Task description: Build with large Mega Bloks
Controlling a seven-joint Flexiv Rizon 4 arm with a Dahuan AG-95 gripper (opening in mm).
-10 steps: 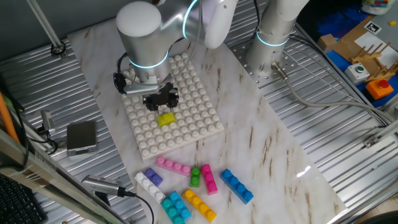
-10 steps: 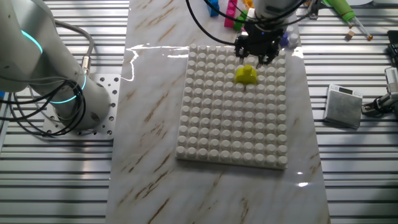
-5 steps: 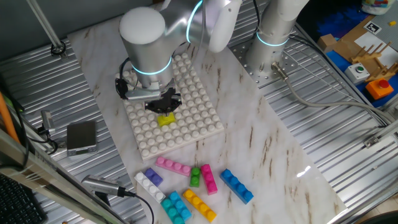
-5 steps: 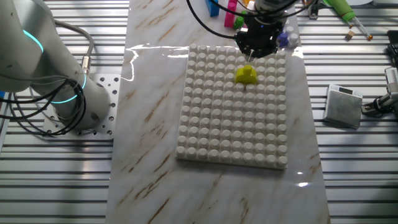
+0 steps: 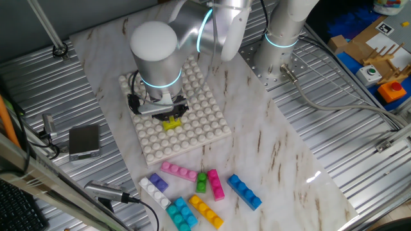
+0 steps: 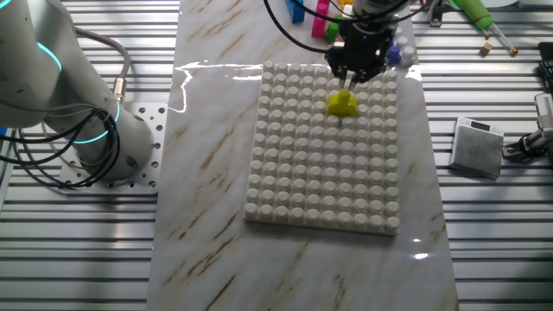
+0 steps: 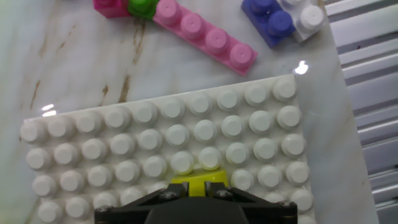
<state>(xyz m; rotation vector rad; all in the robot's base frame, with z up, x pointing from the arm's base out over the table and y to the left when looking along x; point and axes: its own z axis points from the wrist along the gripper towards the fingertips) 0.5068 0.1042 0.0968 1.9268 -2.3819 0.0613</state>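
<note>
A short yellow brick (image 5: 171, 123) sits on the white studded baseplate (image 5: 205, 109), near the edge that faces the loose bricks. My gripper (image 5: 168, 114) hangs right over it with its jaws drawn almost together, not round the brick. In the other fixed view the gripper (image 6: 354, 67) is just beyond the yellow brick (image 6: 343, 104) on the baseplate (image 6: 320, 173). In the hand view the yellow brick (image 7: 211, 178) shows past my gripper (image 7: 193, 185). Loose on the marble lie pink (image 5: 178, 171), green (image 5: 201, 182), magenta (image 5: 216, 185), blue (image 5: 244, 191), cyan (image 5: 182, 213) and purple-and-white (image 5: 154, 187) bricks.
A second arm's base (image 5: 282, 38) stands behind the baseplate. A small grey box (image 5: 84, 141) lies on the ribbed metal to the left. The hand view shows the pink brick (image 7: 205, 34) and the purple-and-white brick (image 7: 283, 18) just past the baseplate's edge (image 7: 124, 149).
The jaws, spread wide over the yellow brick a second ago, have drawn together. The hand has come down and shifted slightly over the brick, which has stayed in place.
</note>
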